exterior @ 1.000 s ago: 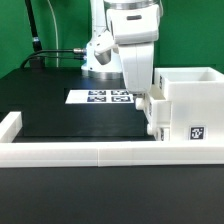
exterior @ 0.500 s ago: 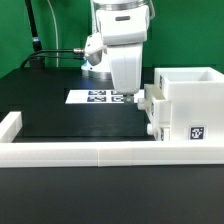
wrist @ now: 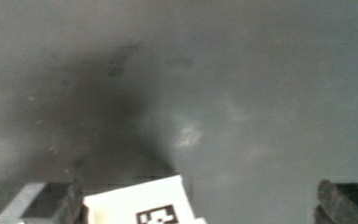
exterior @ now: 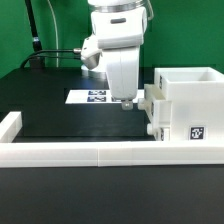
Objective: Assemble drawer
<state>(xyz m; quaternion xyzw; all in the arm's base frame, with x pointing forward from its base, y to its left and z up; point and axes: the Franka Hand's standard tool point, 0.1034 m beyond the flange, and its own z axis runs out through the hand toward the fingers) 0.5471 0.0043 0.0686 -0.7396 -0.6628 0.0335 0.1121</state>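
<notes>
Shifted toward the exterior view's left, away from the drawer box [exterior: 183,105].
Fingers [exterior: 126,101] spread, holding nothing, above the counter in front of the marker board [exterior: 98,97]; box resting on black counter [exterior: 70,120] against white rail [exterior: 100,152].

We're seeing the drawer box [exterior: 183,108] sitting on the table [exterior: 70,125] at the exterior view's right, w/ a small knob [exterior: 153,131] sticking out its left side. Marker board [exterior: 98,97] is lying flat behind, left of the box. A rail [exterior: 80,152] is running along the front edge, box resting against it.
</notes>
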